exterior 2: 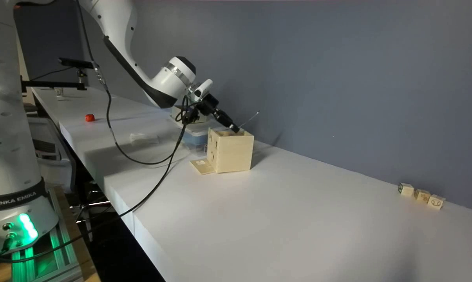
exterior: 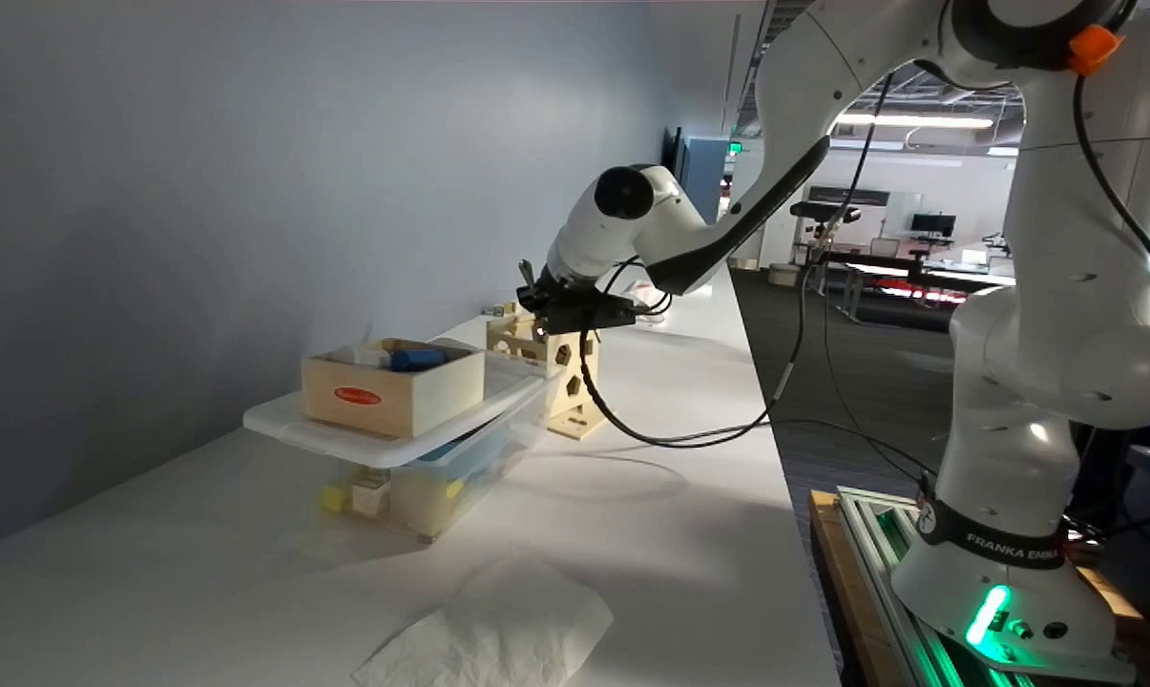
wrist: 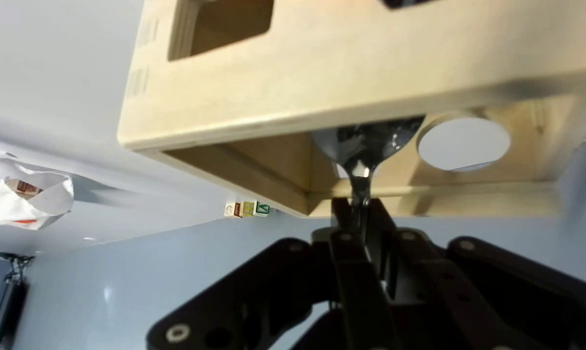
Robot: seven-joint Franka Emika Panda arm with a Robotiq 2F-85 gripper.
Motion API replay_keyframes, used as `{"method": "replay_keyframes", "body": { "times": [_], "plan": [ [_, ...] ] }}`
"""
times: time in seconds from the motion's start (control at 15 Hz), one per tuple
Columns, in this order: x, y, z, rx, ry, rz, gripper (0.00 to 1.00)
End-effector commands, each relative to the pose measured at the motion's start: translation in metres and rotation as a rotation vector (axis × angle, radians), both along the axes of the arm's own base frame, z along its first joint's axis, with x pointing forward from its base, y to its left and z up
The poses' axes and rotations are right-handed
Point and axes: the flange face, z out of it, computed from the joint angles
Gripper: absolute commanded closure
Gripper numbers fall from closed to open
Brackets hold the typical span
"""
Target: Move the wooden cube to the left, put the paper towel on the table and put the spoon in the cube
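The light wooden cube (exterior: 567, 367) stands on the table with its open side up, also in an exterior view (exterior 2: 234, 153). It has cut-out holes and a flat flap on the table. In the wrist view the cube (wrist: 322, 80) fills the upper part. My gripper (exterior 2: 236, 129) is at the cube's top opening. In the wrist view the gripper (wrist: 360, 206) is shut on the metal spoon (wrist: 363, 146). The spoon's bowl is within the opening, partly behind the near wall. Its thin handle (exterior 2: 250, 118) sticks up past the fingers. The paper towel (exterior: 498, 630) lies flat on the table.
A clear plastic bin (exterior: 465, 487) with a white lid carries a small wooden box (exterior: 355, 399) beside the cube. Several small letter blocks (exterior 2: 422, 195) sit near the wall. A white crumpled bag (wrist: 27, 194) and a red object (exterior 2: 89, 117) are on the table. A cable hangs low.
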Motion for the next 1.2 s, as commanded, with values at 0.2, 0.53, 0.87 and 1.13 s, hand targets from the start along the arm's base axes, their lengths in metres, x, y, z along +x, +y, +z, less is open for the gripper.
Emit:
{"method": "replay_keyframes", "body": {
  "times": [0.2,0.53,0.87,1.13],
  "plan": [
    [-0.001,0.007,-0.014,-0.008,0.024,-0.006,0.51],
    [-0.020,0.004,0.028,0.071,-0.070,-0.002,0.16],
    [-0.055,0.022,0.094,0.172,-0.181,0.272,0.00],
    [-0.049,0.024,0.109,0.186,-0.209,0.316,0.00]
  ]
}}
